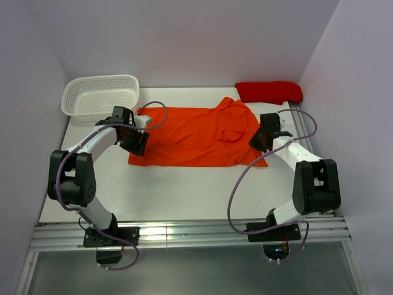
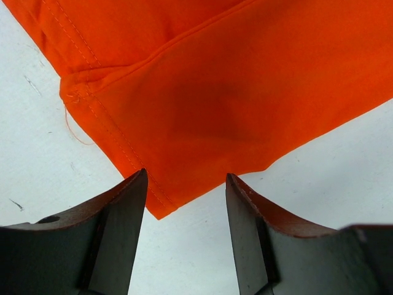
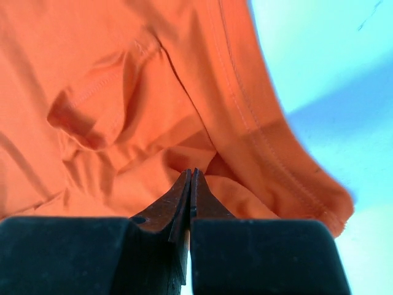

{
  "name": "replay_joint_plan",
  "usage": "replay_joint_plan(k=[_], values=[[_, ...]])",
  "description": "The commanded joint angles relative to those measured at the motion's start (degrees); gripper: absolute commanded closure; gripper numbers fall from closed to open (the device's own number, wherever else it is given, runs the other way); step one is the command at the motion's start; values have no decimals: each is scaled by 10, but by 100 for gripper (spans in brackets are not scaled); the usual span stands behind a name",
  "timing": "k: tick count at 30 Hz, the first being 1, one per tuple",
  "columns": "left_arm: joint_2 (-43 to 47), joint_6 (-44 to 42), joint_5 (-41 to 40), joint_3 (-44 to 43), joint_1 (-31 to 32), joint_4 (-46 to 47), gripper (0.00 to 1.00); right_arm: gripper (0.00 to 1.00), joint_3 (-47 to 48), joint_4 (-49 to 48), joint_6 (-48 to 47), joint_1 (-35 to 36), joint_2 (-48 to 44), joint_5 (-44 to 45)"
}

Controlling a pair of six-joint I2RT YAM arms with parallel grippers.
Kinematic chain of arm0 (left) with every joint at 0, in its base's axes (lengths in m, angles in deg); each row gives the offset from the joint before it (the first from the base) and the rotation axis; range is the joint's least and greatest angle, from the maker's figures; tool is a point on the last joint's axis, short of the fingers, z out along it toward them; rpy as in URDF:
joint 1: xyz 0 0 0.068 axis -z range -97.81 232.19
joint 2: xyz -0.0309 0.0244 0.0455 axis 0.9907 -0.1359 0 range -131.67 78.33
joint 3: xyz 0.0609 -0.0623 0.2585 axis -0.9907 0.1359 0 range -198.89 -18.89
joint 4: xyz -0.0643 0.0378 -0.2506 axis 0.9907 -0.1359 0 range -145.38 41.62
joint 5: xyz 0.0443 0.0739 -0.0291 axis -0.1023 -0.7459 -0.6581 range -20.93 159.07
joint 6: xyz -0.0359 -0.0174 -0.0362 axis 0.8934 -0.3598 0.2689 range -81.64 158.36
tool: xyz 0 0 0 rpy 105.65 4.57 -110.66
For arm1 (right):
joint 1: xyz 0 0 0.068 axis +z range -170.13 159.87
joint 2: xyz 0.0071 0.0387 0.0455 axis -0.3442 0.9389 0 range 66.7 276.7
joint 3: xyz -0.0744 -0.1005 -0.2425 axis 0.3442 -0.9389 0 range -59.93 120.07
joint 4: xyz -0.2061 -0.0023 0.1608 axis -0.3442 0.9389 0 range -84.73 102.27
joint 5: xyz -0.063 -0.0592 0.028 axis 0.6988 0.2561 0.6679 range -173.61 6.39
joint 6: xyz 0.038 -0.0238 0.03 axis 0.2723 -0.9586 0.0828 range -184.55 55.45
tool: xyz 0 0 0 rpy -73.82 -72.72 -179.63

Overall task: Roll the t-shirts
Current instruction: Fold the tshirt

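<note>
While the orange t-shirt [image 1: 196,136] lies spread on the table [image 1: 184,190], left hand [image 2: 185,176] released, jaws either side of a hem corner, right hand [image 3: 191,173] clenched on bunched fabric.

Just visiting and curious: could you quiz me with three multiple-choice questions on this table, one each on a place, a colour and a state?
1. Where is the white basket? A far left corner; B far right corner; C near edge.
2. The spread t-shirt is: A blue; B orange; C green.
3. The left hand is: A open; B shut; C holding the basket.

Answers:
1. A, it sits at the far left in the top view.
2. B, it is plainly orange in every view.
3. A, a clear gap shows between its fingers.
</note>
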Motion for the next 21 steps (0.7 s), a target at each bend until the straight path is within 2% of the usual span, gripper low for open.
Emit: replay_joint_plan(k=[1, 5, 9, 12, 13, 15, 18, 21], values=[[-4, -1, -4, 6, 4, 9, 41, 100, 28, 18, -32, -3, -22, 44], [-6, 0, -6, 8, 4, 8, 41, 99, 20, 42, -36, -3, -15, 72], [-9, -1, -11, 11, 5, 9, 41, 95, -4, 53, -34, -3, -21, 108], [-13, -4, -12, 15, 5, 12, 41, 82, -16, 53, -36, -4, -14, 115], [-14, -5, -13, 17, 5, 14, 40, 70, -16, 51, -37, -6, -7, 109], [-15, -7, -15, 20, 5, 16, 39, 59, -22, 47, -30, -6, -9, 96], [-10, -11, -16, 29, 5, 26, 37, 50, -27, 49, -24, -7, -34, 95], [-11, -14, -16, 34, 5, 28, 37, 49, -22, 83, -23, -9, -66, 105]])
